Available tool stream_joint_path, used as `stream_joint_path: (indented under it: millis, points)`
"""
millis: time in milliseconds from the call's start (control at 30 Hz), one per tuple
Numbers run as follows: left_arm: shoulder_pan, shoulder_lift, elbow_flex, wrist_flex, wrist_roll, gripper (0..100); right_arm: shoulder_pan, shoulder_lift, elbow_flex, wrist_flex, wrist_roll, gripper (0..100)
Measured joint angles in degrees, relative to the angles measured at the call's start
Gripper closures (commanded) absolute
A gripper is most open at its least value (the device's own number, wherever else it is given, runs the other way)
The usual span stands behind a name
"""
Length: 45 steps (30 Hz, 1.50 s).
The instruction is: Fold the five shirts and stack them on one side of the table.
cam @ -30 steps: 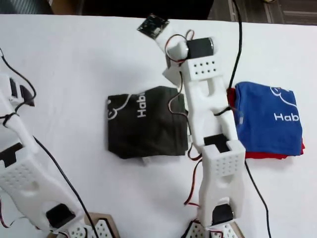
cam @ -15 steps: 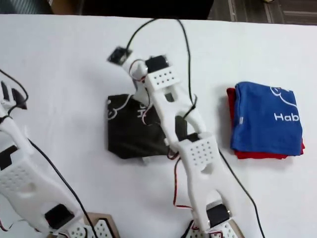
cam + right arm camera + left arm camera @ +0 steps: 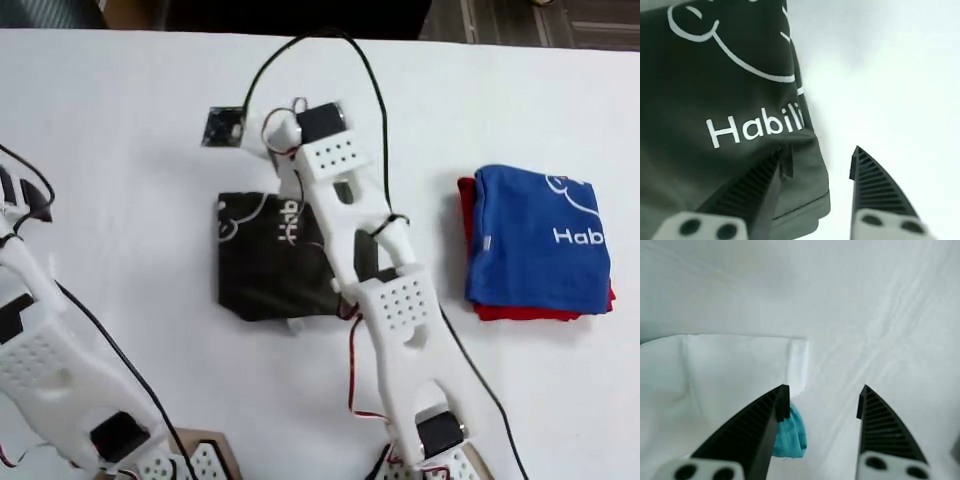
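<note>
A folded black shirt (image 3: 270, 260) with white print lies mid-table, under my right arm (image 3: 390, 310). In the right wrist view my right gripper (image 3: 821, 160) is open. One finger (image 3: 775, 175) hangs over the black shirt (image 3: 715, 100) near its folded edge, the other over bare table. A folded blue shirt (image 3: 540, 235) rests on a red one (image 3: 530, 312) at the right side. My left gripper (image 3: 822, 400) is open above white cloth (image 3: 725, 375), with a bit of teal fabric (image 3: 790, 435) beside one finger.
The white table (image 3: 130, 100) has room at the back and left. Black cables (image 3: 370, 80) loop over the right arm. My left arm (image 3: 45, 350) stands along the left edge. The arm bases sit at the front edge.
My right arm has swung left, from the gap between the black shirt and the blue stack to over the black shirt's far edge. The left arm barely shifted.
</note>
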State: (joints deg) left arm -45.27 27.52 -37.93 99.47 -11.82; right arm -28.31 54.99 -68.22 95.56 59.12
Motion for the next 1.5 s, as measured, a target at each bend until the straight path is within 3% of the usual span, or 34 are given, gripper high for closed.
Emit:
stream_joint_path:
  millis: [167, 333, 1067, 1500]
  points:
    - [0.0, 0.0, 0.0, 0.0, 0.0, 76, -1.4, 0.0, 0.8, -3.7, -0.1, 79.9]
    - [0.0, 0.0, 0.0, 0.0, 0.0, 76, -2.3, 2.1, 1.5, -1.2, -0.2, 72.0]
    - [0.0, 0.0, 0.0, 0.0, 0.0, 76, -4.1, 11.7, 1.1, 1.3, -0.2, 71.6]
    - [0.0, 0.0, 0.0, 0.0, 0.0, 76, -7.1, -0.9, 25.6, 1.2, -1.5, 71.9]
